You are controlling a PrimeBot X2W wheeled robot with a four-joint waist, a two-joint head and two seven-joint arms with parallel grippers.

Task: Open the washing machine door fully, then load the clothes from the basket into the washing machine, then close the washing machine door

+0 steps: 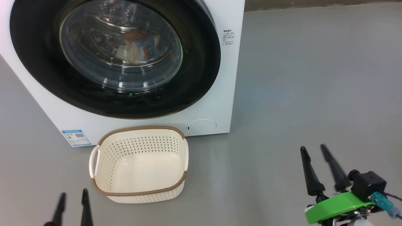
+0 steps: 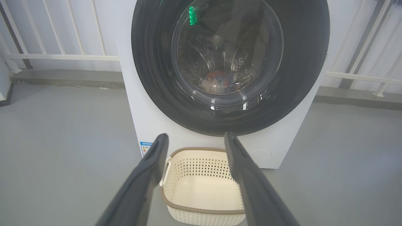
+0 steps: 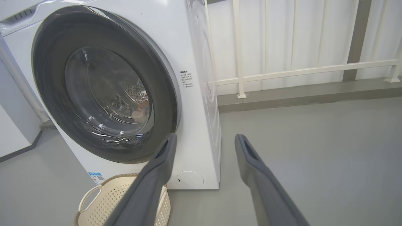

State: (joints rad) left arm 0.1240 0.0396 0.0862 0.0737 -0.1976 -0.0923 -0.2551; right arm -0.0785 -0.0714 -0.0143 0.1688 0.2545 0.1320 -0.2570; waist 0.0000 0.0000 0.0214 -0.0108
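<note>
The washing machine (image 1: pixel 216 103) stands ahead with its round black-rimmed door (image 1: pixel 40 72) shut against the front. Through the glass, the clothes (image 1: pixel 138 45) lie inside the drum; they also show in the left wrist view as clothes (image 2: pixel 216 82). The cream basket (image 1: pixel 139 188) sits on the floor just before the machine with nothing in it. My left gripper (image 1: pixel 73 194) is open at the lower left, short of the basket's near left corner. My right gripper (image 1: pixel 313 150) is open over bare floor, well right of the basket.
Grey floor (image 1: pixel 314 78) stretches wide to the right of the machine. A white railing (image 3: pixel 298 70) and a low kerb run behind it. A round flap (image 1: pixel 201 125) sits low on the machine's front, and a blue label (image 1: pixel 75 136) at its lower left.
</note>
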